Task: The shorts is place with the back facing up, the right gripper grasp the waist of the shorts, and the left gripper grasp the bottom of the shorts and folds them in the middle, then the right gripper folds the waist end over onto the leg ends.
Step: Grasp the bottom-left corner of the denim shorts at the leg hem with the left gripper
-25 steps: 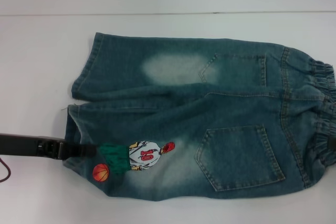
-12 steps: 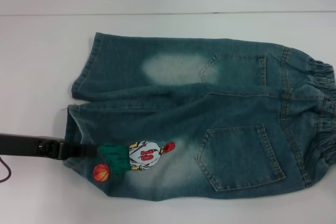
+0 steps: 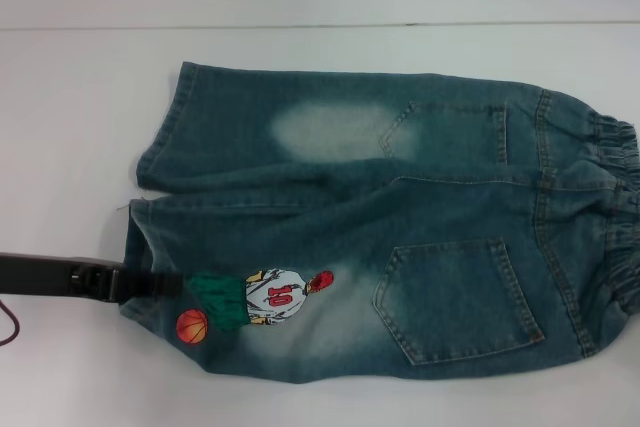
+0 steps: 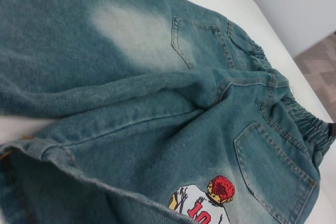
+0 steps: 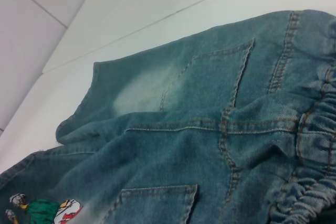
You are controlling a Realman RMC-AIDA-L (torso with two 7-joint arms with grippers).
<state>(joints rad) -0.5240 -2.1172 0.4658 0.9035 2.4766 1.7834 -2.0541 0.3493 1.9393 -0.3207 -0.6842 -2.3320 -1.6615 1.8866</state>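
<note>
The shorts (image 3: 400,237) lie flat on the white table with the back up, two back pockets showing. The leg ends (image 3: 150,172) point left and the ruffled waist (image 3: 615,237) is at the right edge. My left gripper (image 3: 165,285) comes in from the left. It is shut on the bottom of the shorts at the near leg hem, just above the orange ball print (image 3: 192,327). Its upper finger lies over the denim. Of the right gripper (image 4: 331,135) only a black bit shows at the near end of the waist in the left wrist view.
The white table (image 3: 70,147) stretches to the left and behind the shorts, with a seam line (image 3: 300,25) running across its back. A dark cable (image 3: 8,332) loops under the left arm at the left edge.
The left gripper and the near leg hem have not shifted. The black bit seen at the waist on the right edge of the head view no longer shows.
</note>
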